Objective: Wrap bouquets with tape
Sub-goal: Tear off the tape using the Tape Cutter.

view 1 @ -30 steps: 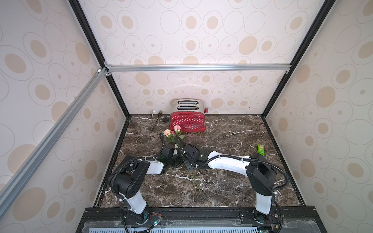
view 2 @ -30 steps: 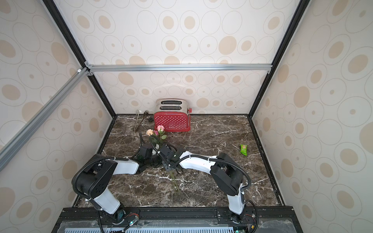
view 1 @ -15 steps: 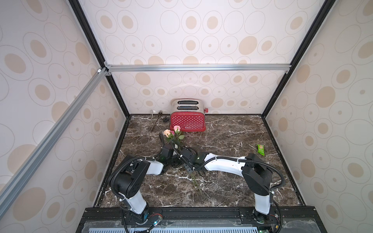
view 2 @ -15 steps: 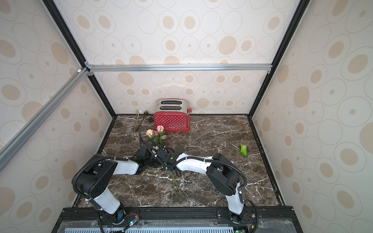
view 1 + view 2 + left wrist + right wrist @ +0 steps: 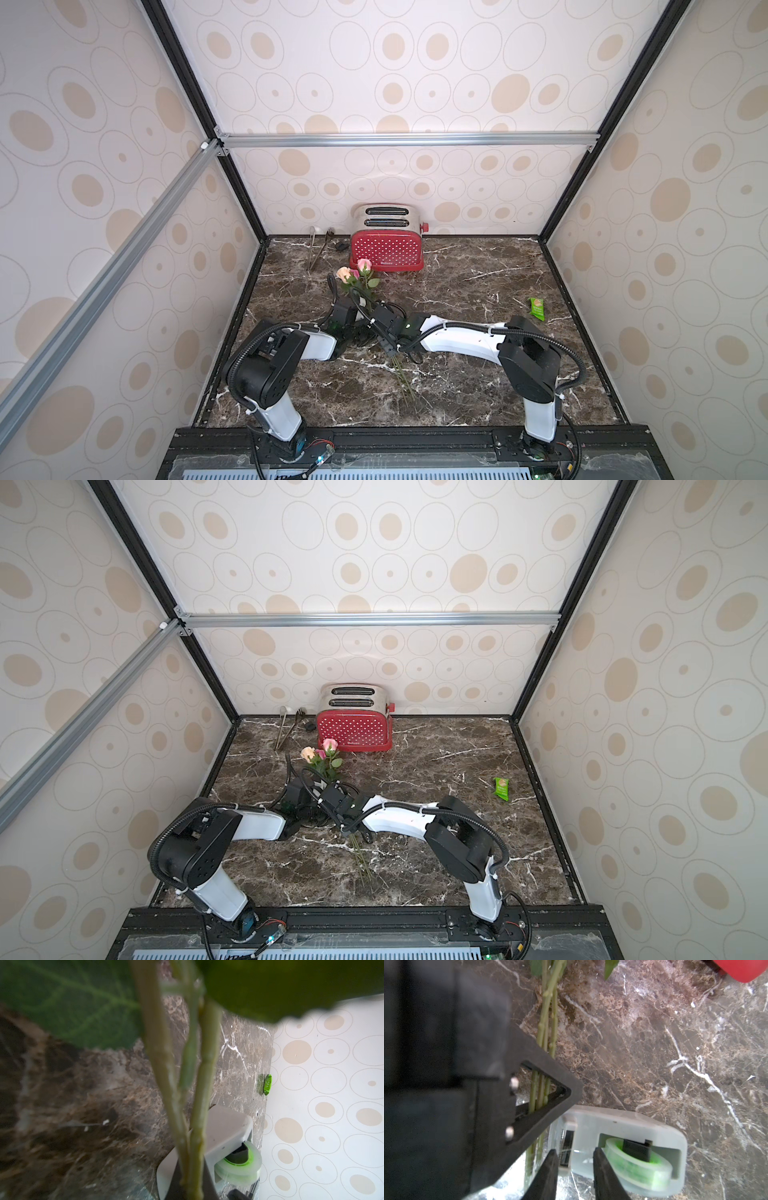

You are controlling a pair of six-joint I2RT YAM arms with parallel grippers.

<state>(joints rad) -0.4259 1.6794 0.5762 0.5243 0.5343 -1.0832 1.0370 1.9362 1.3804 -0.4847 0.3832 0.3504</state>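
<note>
The bouquets' roses (image 5: 353,272) (image 5: 320,752) lie in front of the toaster, and their thin stems (image 5: 401,370) trail toward the front edge. My left gripper (image 5: 353,328) (image 5: 193,1188) is shut on the stems (image 5: 199,1105) below the leaves. In the right wrist view the stems (image 5: 548,1012) pass through a black finger (image 5: 542,1093) of the left gripper. The tape, a grey dispenser (image 5: 623,1124) (image 5: 226,1128) with a greenish roll, sits right beside the stems. My right gripper (image 5: 376,328) (image 5: 574,1167) is partly open at the dispenser's front end, with a clear strip of tape reaching to the stems.
A red toaster (image 5: 386,249) (image 5: 353,729) stands at the back wall with metal tongs (image 5: 318,251) to its left. A small bright green packet (image 5: 537,308) (image 5: 267,1084) lies near the right wall. Patterned walls enclose the marble table (image 5: 457,395) on three sides.
My right arm has shifted a little to the left, bringing its gripper closer to the left gripper and the stems. The left arm and the bouquet have stayed put.
</note>
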